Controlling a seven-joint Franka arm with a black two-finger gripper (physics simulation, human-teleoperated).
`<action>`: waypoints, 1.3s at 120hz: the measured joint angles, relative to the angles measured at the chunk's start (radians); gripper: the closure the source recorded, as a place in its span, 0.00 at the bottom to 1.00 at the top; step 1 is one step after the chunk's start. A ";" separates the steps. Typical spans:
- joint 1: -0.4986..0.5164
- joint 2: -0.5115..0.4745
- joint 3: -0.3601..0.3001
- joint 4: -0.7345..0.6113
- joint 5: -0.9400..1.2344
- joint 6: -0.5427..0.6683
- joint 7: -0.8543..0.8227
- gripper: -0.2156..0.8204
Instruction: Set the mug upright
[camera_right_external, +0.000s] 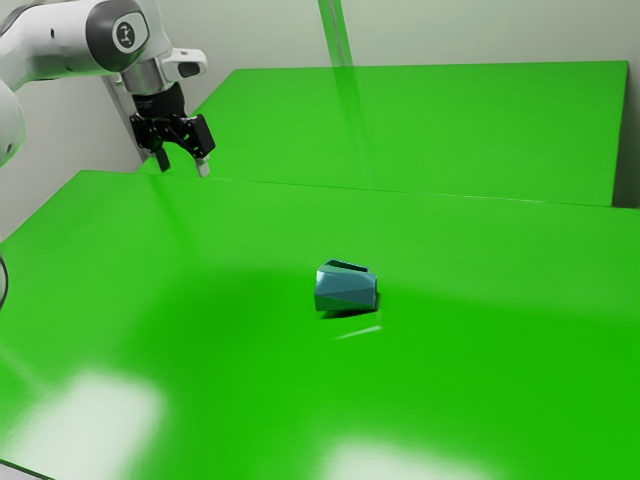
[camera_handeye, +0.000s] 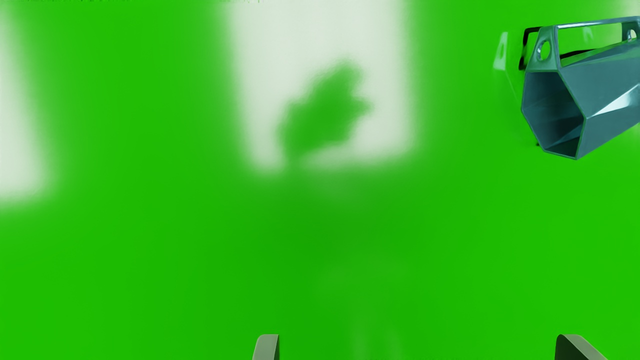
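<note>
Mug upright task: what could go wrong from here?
The mug lies on its side with angled facets, so the open gripper may close on a sloping face and slip.
The handle sticks out from the body; a finger could snag it.
The table looks glossy; if it is slick, a nudge might slide the mug instead of tipping it.

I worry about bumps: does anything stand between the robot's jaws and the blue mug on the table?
Nothing visible stands in the way. The open jaws hang raised toward the exterior view's left, and the mug lies on its side on the green table.
</note>
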 joint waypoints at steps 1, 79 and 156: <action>0.000 0.000 0.000 0.000 0.000 0.000 0.000 0.21; 0.015 -0.003 0.010 -0.187 -0.405 0.154 0.031 0.21; 0.020 0.154 0.005 -0.491 -0.979 0.376 0.313 0.21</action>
